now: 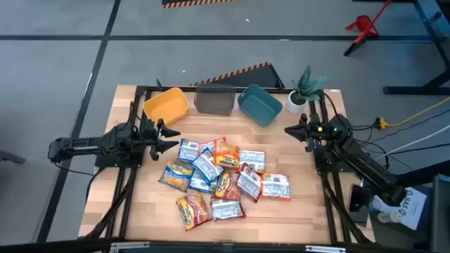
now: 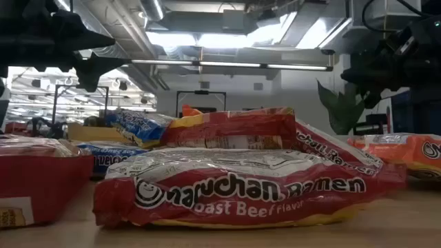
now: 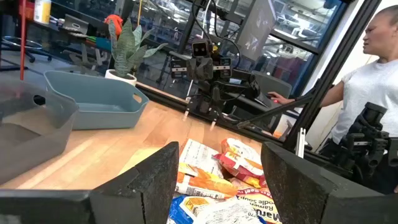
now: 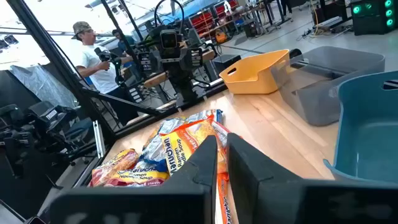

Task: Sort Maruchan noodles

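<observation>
We observe the Maruchan noodles (image 1: 223, 181) lying in a loose, overlapping heap at the middle of the wooden worktop (image 1: 295, 218), with a red roast beef packet (image 2: 241, 186) nearest the low camera. The left end effector (image 1: 169, 136) hangs above the worktop's left side, just beside the heap, its fingers (image 3: 149, 180) apart and holding nothing. The right end effector (image 1: 292, 129) waits at the right rear, near the teal bin (image 1: 259, 105), fingers together and empty. The yellow bin (image 1: 166, 105) and grey bin (image 1: 214, 100) stand along the rear edge beside the teal one. A person (image 3: 367, 81) stands beyond the worktop.
</observation>
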